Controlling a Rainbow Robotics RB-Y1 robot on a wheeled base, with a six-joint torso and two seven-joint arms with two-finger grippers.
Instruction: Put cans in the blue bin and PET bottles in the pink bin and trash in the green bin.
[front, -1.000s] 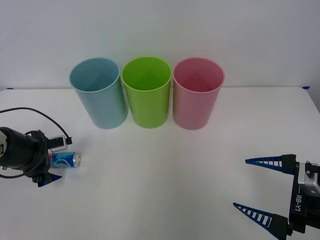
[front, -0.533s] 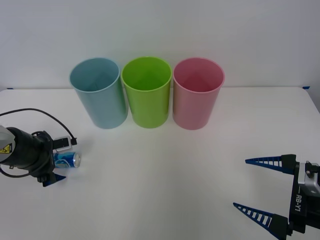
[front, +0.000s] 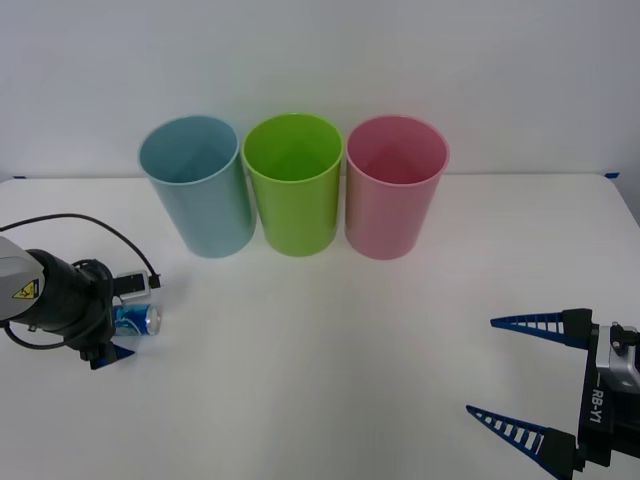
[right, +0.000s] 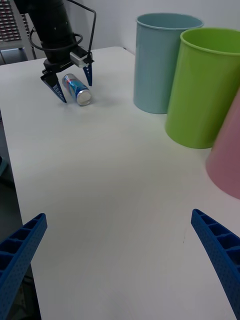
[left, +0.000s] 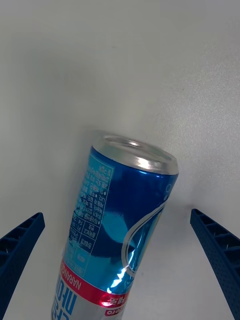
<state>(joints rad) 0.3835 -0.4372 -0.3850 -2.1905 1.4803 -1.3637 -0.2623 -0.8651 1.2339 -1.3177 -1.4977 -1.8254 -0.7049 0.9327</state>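
Can: the small slim blue-labelled aluminium can (front: 137, 319) is lying on its side, near the tall light-blue plastic bin (front: 198, 186), on the robot's side of it.
Left gripper (front: 118, 322): straddling the can, fingers spread, not touching.
Grasp advice: centre on the body, then squeeze across the width.
Right gripper (front: 512, 377): waiting open, well apart from that bin.

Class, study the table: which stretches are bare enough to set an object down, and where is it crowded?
The widest bare patch lies mid-table, bordered by the blue bin, green bin and pink bin behind, the open right gripper on the right and the can on the left. It is crowded at the can, where the open left gripper straddles it, and along the close-packed bins.
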